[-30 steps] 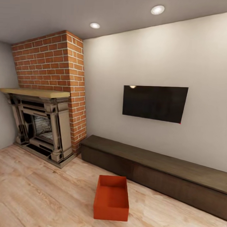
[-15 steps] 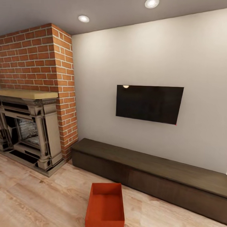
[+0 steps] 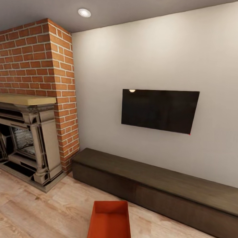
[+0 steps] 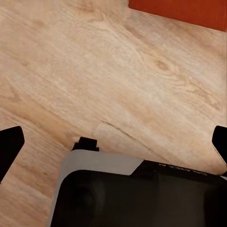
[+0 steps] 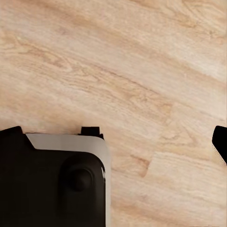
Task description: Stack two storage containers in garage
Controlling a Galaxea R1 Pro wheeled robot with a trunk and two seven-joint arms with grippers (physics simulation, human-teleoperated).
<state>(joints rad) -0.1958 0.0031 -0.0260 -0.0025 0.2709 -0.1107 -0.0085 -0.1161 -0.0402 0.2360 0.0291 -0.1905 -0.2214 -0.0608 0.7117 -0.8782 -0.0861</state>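
On the light wood plank floor (image 3: pixel 33 212) of the living room: one orange-red storage container (image 3: pixel 109 222), open top up, before the long dark bench (image 3: pixel 158 184), under the black wall screen (image 3: pixel 159 110); brick fireplace (image 3: pixel 30 105) at left. Left gripper (image 4: pixel 113 142): fingers spread wide, empty, container's edge (image 4: pixel 182 10) well apart ahead. Right gripper (image 5: pixel 116 139): spread wide, empty, over bare planks.

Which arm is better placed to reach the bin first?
Left, probably: the bin edges into the left wrist view beyond the left gripper, jaws wide open. The right gripper faces bare plank floor.
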